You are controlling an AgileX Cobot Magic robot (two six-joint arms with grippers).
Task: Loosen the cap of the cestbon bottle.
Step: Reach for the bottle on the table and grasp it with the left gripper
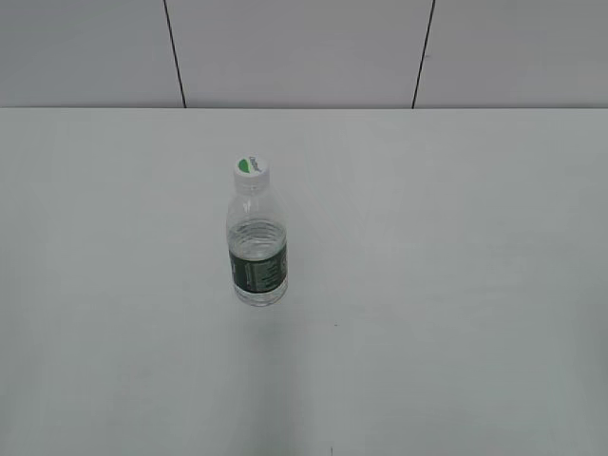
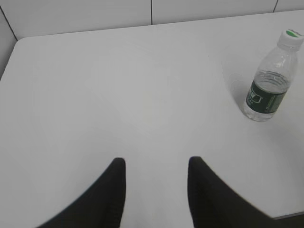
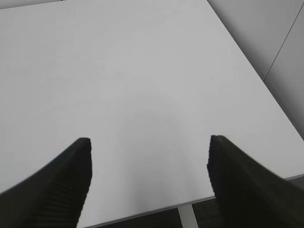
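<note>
The cestbon bottle (image 1: 257, 249) stands upright on the white table, clear with a dark green label band. Its white cap (image 1: 252, 169) with a green mark sits on the neck. The bottle also shows in the left wrist view (image 2: 269, 89) at the far right, with the cap (image 2: 290, 38) on top. My left gripper (image 2: 156, 162) is open and empty over bare table, well to the left of the bottle. My right gripper (image 3: 149, 140) is open wide and empty near the table's front edge; the bottle is out of that view. Neither gripper shows in the exterior view.
The white table (image 1: 446, 285) runs back to a pale panelled wall (image 1: 304, 47). The table's front edge (image 3: 142, 211) and right edge (image 3: 266, 90) show in the right wrist view, with floor beyond.
</note>
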